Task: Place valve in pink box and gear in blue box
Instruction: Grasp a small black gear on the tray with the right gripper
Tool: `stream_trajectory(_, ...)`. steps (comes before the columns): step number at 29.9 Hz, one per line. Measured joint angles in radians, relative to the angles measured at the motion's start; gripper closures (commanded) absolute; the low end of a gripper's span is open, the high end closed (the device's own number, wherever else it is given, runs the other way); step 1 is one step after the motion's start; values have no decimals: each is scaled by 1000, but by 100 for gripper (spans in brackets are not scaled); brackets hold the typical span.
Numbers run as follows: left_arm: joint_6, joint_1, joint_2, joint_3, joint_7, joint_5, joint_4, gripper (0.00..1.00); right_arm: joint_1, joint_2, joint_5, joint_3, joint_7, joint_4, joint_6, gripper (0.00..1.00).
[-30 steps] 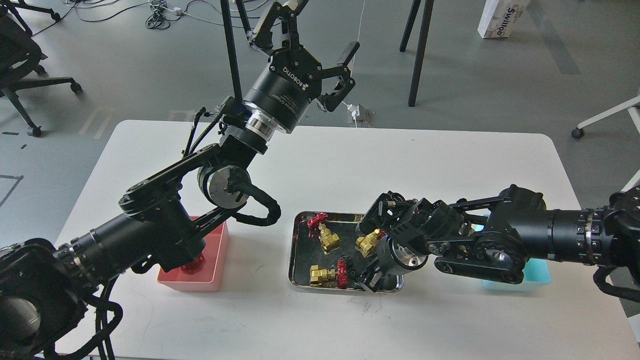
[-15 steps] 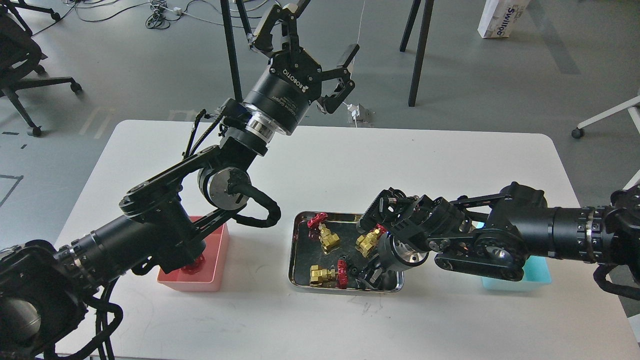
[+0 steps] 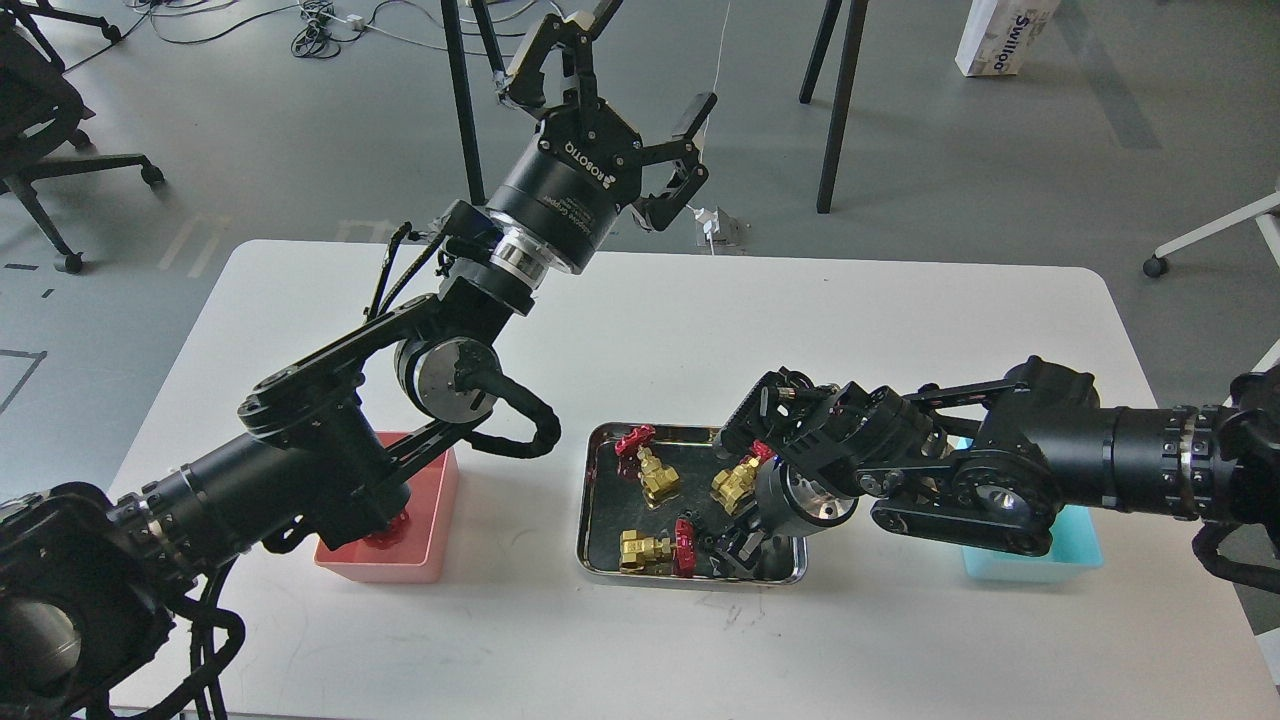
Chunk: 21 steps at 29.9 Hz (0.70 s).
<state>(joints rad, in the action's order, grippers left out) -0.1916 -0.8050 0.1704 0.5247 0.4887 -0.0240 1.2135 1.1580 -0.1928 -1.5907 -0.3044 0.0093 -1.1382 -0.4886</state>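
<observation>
Three brass valves with red handwheels lie in the steel tray (image 3: 590, 500): one at the back left (image 3: 647, 468), one at the back right (image 3: 738, 482) and one at the front (image 3: 652, 548). A fourth valve's red handwheel (image 3: 383, 531) shows in the pink box (image 3: 436, 520), mostly hidden by my left arm. My left gripper (image 3: 620, 75) is open and empty, raised high above the table's far edge. My right gripper (image 3: 738, 548) points down into the tray's front right corner, its dark fingers among small black shapes that I cannot tell apart as gears. The blue box (image 3: 1078, 545) is half hidden under my right arm.
The tray stands between the two boxes near the table's middle. Black stand legs (image 3: 462, 110) rise behind the table's far edge, close to my left gripper. An office chair (image 3: 40, 120) stands at the far left on the floor.
My right gripper has shifted slightly up and back inside the tray's front right corner, and the right forearm has risen a little. The left arm has barely moved.
</observation>
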Motion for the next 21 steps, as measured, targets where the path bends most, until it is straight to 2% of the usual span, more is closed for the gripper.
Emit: stream_trajectory(21, -2, 7, -2, 2, 0, -16, -2, 0, -6, -30, -9, -26, 5, -42, 0, 51)
